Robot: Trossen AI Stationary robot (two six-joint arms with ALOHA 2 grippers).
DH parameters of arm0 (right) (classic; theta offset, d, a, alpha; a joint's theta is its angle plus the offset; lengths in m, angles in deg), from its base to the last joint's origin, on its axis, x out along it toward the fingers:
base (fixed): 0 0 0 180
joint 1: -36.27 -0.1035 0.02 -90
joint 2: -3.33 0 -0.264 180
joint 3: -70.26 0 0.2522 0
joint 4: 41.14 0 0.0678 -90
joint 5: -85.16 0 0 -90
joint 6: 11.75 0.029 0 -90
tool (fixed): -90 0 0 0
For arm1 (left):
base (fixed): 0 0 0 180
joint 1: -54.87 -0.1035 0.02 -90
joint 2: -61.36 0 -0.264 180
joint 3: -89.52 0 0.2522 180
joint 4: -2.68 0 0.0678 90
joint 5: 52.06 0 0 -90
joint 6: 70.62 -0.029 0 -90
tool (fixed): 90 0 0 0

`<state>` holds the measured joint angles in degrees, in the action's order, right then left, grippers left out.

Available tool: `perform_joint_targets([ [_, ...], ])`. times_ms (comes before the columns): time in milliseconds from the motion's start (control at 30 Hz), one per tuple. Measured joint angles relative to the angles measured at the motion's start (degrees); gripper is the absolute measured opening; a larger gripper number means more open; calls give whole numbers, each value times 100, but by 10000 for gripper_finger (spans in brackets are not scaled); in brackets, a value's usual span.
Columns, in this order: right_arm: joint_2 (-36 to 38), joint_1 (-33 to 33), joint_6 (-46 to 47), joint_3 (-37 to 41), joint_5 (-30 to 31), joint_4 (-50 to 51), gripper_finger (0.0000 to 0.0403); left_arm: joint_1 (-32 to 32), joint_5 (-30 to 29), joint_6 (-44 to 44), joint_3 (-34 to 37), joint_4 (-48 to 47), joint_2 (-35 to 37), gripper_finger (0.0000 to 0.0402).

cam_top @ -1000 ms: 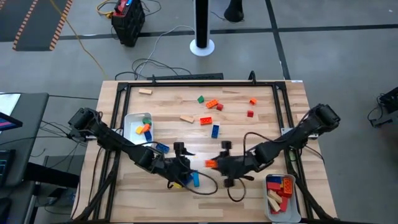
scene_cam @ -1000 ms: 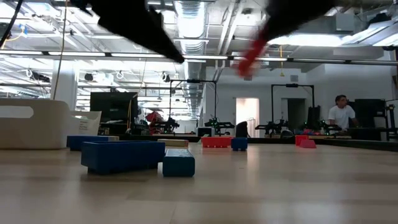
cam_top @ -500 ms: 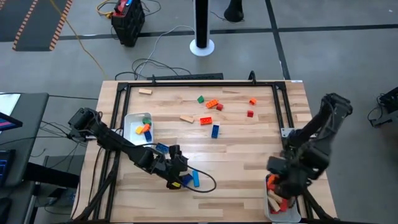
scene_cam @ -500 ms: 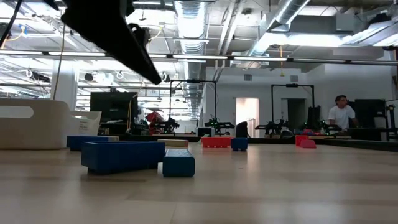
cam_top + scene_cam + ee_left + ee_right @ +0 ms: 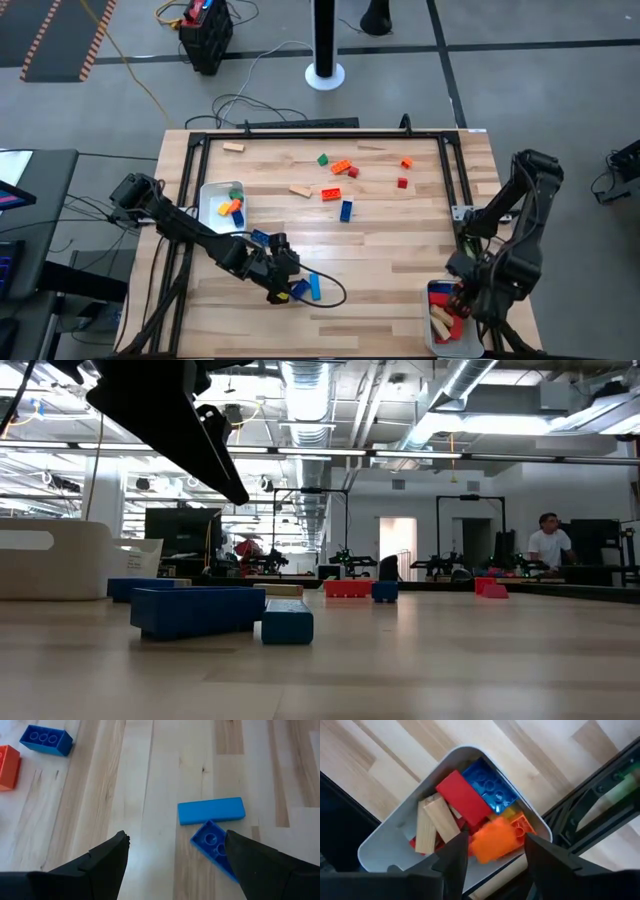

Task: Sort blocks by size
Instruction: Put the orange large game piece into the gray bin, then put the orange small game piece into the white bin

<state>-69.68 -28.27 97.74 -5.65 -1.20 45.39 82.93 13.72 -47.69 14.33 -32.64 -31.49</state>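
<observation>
- Step in hand, as I judge it: right gripper (image 5: pixel 492 851) sits over the white tray (image 5: pixel 385 840) at about 5 o'clock on the table, dropping off an orange block (image 5: pixel 492 840); the block shows between its fingers, blurred, just above the tray's contents; whether the fingers are clamped on it or have let go, I cannot tell
- That tray holds longer pieces: red bar (image 5: pixel 462 797), blue brick (image 5: pixel 487 782), two tan wood bars (image 5: pixel 432 822); reads as the large-size bin
- Left gripper (image 5: pixel 172 852) hovers at about 7 o'clock, fingers spread wide, nothing between them; light blue bar (image 5: pixel 211 810) and dark blue brick (image 5: pixel 215 842) lie touching on the wood just ahead of it
- Second tray (image 5: pixel 212 192) at 9 o'clock holds a few short pieces; remaining blocks (image 5: pixel 340 170) lie scattered near 12 o'clock
- Next move, likely: left arm must descend, centre on one of the touching blue pair without nudging the other, then close
- Writing, brands: none legible on blocks, trays or rig
</observation>
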Motion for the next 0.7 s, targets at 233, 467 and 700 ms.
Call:
perform_joint_targets([
  [233, 0, 226, -238, -178, -30, 14, 231, 0, 1, -12, 0, 0, 0, 313],
  [467, -5, 877, -1103, -221, 80, 679, 232, -20, -1, -11, 0, 19, 0, 313],
  [700, 88, 2365, -2626, -124, 1314, 1631, 232, -107, -5, -135, 0, 268, 0, 313],
])
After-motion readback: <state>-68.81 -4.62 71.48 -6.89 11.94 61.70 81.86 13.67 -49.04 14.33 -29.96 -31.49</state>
